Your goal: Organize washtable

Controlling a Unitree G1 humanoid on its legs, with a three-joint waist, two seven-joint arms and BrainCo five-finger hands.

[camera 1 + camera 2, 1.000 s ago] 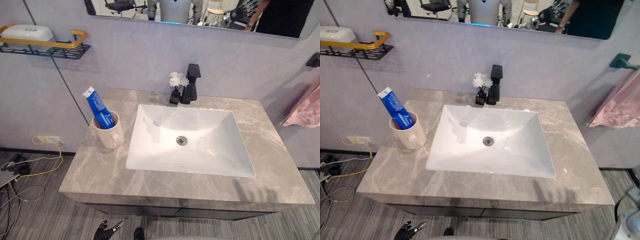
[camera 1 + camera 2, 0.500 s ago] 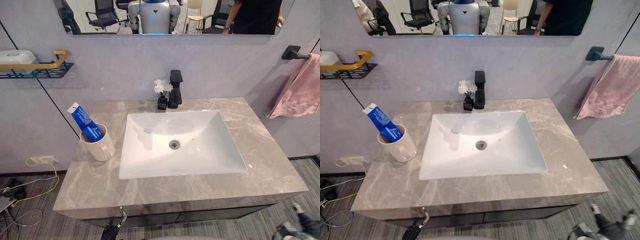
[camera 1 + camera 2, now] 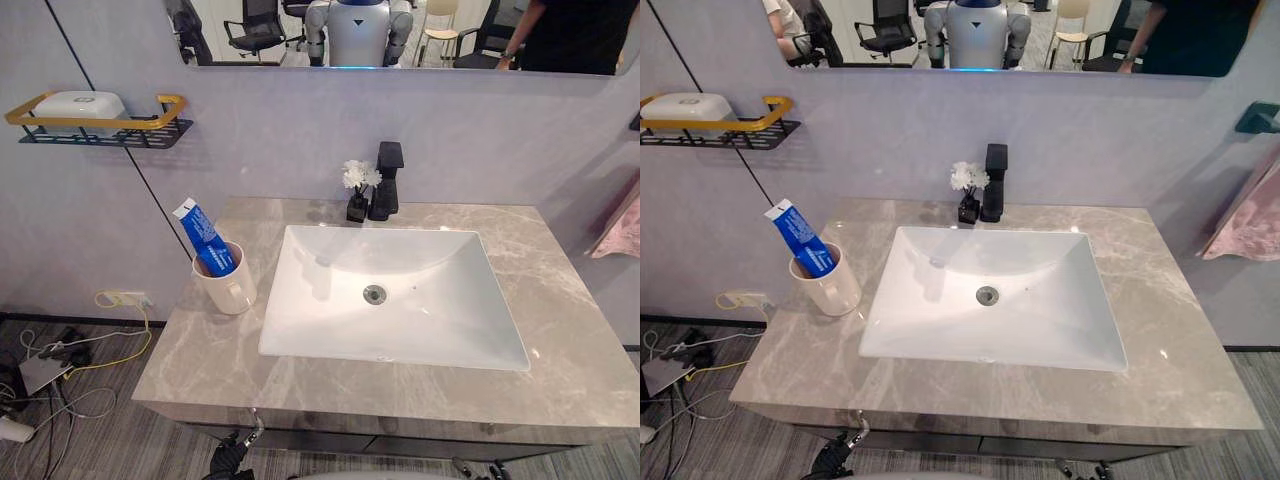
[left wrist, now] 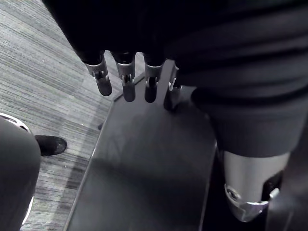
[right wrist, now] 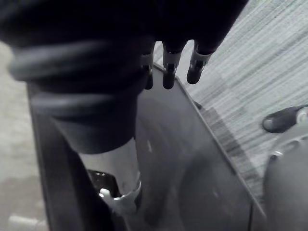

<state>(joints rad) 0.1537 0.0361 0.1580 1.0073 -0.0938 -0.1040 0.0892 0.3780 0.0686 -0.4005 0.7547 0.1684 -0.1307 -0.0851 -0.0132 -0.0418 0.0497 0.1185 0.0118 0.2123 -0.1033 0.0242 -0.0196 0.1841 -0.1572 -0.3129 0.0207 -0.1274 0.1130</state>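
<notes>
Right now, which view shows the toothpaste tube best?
Left eye view: the blue toothpaste tube leans in the white cup with its upper part unobstructed, well inside the frame. The right eye view shows the same, nearer the picture's edge. Both wrist views face a dark panel and the grey floor.

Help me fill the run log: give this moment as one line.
toothpaste tube in mug left of sink | left hand open | right hand open
</notes>
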